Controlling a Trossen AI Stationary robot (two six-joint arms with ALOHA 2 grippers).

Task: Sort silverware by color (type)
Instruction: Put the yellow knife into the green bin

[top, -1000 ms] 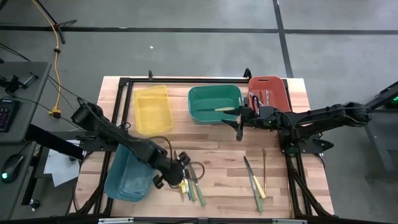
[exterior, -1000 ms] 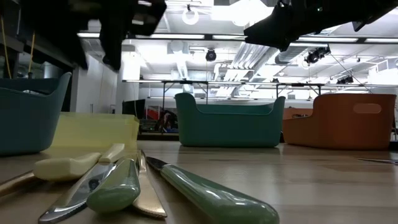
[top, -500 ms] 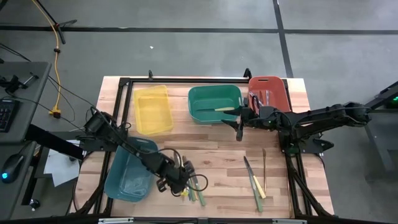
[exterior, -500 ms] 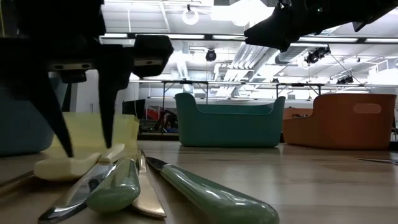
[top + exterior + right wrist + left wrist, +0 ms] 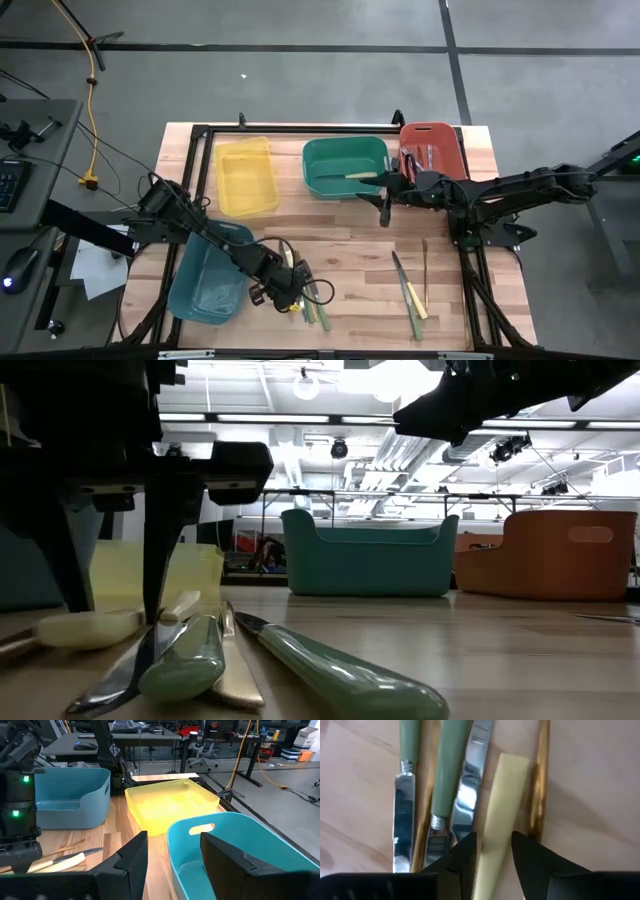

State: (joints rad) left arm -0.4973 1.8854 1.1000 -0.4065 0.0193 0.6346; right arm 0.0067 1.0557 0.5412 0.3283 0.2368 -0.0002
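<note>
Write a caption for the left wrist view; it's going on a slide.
Left gripper straddles a pale-yellow utensil handle among green-handled knives.

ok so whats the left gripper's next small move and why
Probably close. The left gripper is down at the utensil pile with its fingers straddling the yellow handle, not yet pinching it. Shutting should secure it before any lift toward the yellow bin.

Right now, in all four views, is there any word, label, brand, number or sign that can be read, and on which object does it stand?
None: no readable text shows on the yellow bin, the green bin, the red bin, the blue bin or the yellow-handled utensil between the left gripper fingers.
Boxes in the room behind: too small to read.
</note>
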